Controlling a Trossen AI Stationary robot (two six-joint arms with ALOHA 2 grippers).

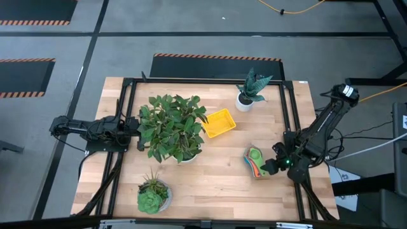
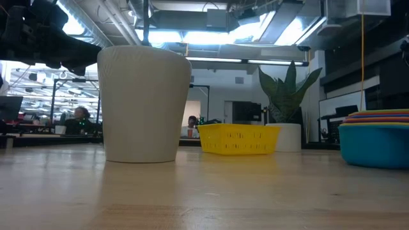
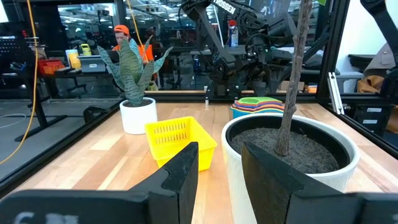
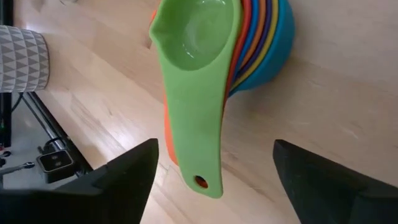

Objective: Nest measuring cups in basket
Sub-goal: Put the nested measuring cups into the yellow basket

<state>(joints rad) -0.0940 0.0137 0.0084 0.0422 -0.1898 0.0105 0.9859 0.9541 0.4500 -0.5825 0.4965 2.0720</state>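
- The right gripper (image 4: 211,171) hovers just over the handle of the green cup (image 4: 199,74), fingers spread wide, holding nothing.
- The measuring cups (image 1: 255,161) sit stacked on the table (image 1: 216,184), well apart from the basket (image 1: 218,123).
- The left gripper (image 3: 217,171), beyond the big leafy plant (image 1: 172,127) from the basket, is partly open and empty.

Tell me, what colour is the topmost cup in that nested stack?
Green; the topmost measuring cup shows best in the right wrist view.
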